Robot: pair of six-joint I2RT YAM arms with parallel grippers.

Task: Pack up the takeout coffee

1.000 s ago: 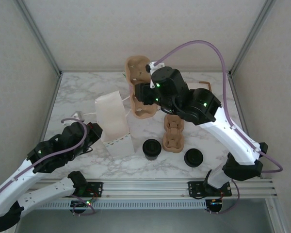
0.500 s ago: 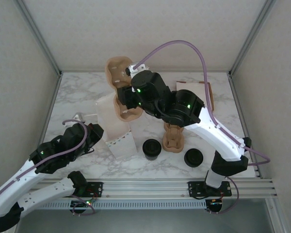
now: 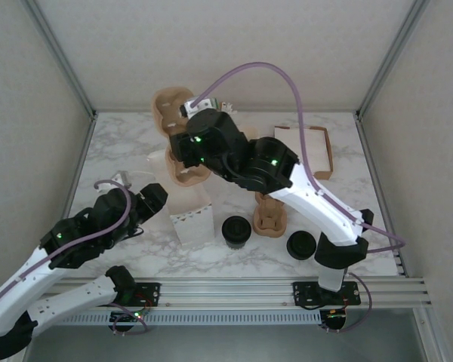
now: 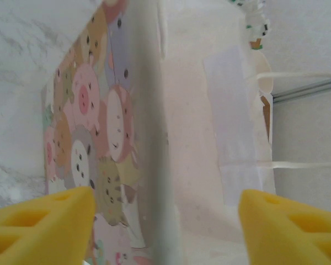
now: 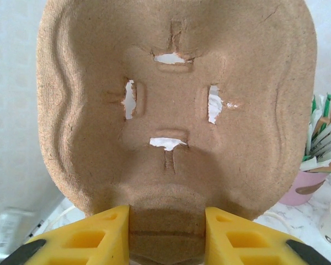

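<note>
The takeout coffee (image 3: pixel 236 230), a small cup under a black lid, stands on the marble near the front, apart from both grippers. My right gripper (image 5: pixel 166 237) is shut on the narrow middle of a brown pulp cup carrier (image 5: pixel 176 83), held up on edge above the white paper bag (image 3: pixel 190 217) in the top view. My left gripper (image 4: pixel 165 226) is open at the bag's left side. Its yellow fingers (image 4: pixel 41 221) stand wide apart either side of the bag's printed corner edge (image 4: pixel 149 138), touching nothing.
A second pulp carrier (image 3: pixel 270 213) lies flat right of the coffee, with another round black lid (image 3: pixel 302 245) beyond it. A shallow cardboard box (image 3: pixel 315 147) sits at the back right. A pink cup of sachets (image 5: pixel 311 185) shows past the held carrier.
My left gripper has opened and let go of the bag. The right arm has swung the held carrier leftward, so it now hangs over the bag.
</note>
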